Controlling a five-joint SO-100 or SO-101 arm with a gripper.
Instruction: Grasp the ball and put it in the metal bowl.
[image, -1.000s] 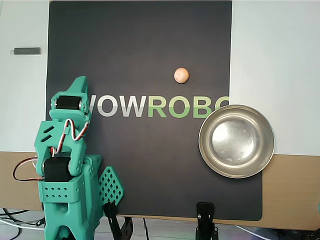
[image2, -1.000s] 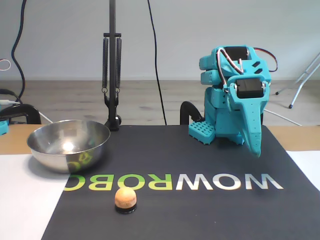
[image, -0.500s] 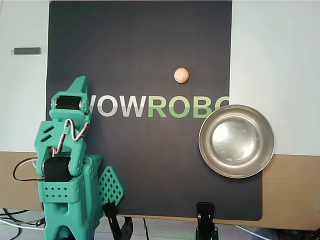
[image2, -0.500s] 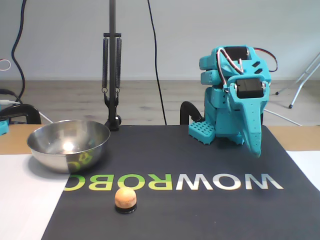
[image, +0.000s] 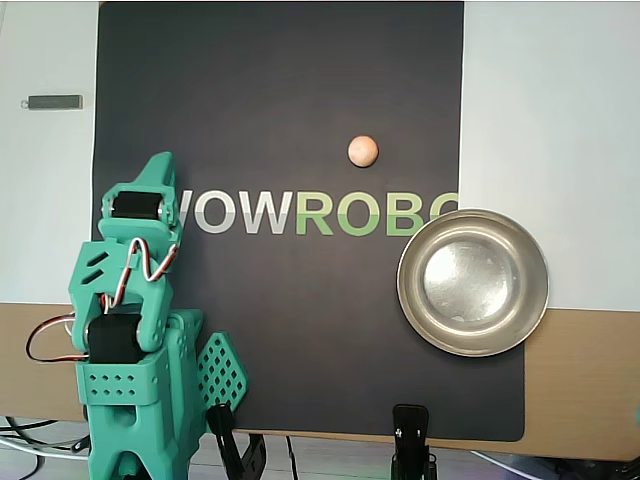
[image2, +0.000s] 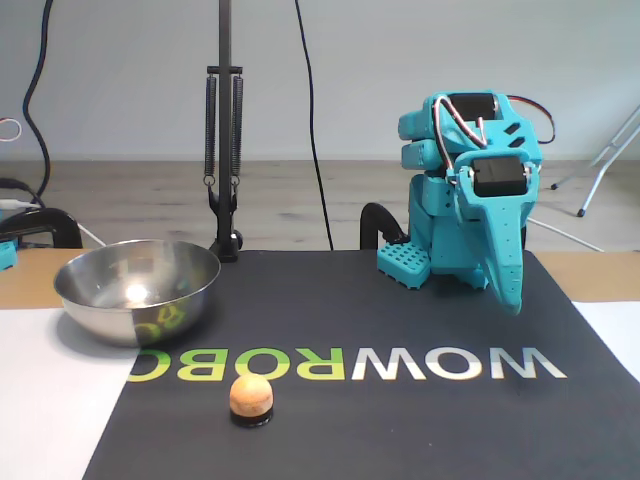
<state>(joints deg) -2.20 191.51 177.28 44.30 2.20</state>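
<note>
The peach-orange ball (image: 363, 151) lies on the black mat, up and left of the metal bowl in the overhead view; in the fixed view the ball (image2: 250, 395) sits near the front on a small dark base. The shiny metal bowl (image: 420, 250) is empty and straddles the mat's right edge; in the fixed view the bowl (image2: 130, 310) is at the left. My teal gripper (image: 160, 168) is folded back at the arm's base, far left of the ball. In the fixed view the gripper (image2: 512, 300) points down at the mat, jaws together and empty.
The black mat (image: 280, 100) bears WOWROBO lettering. A small grey bar (image: 55, 101) lies on the white table at the upper left. Black clamps (image: 410, 440) grip the table's near edge. A camera stand with springs (image2: 222, 150) rises behind the bowl.
</note>
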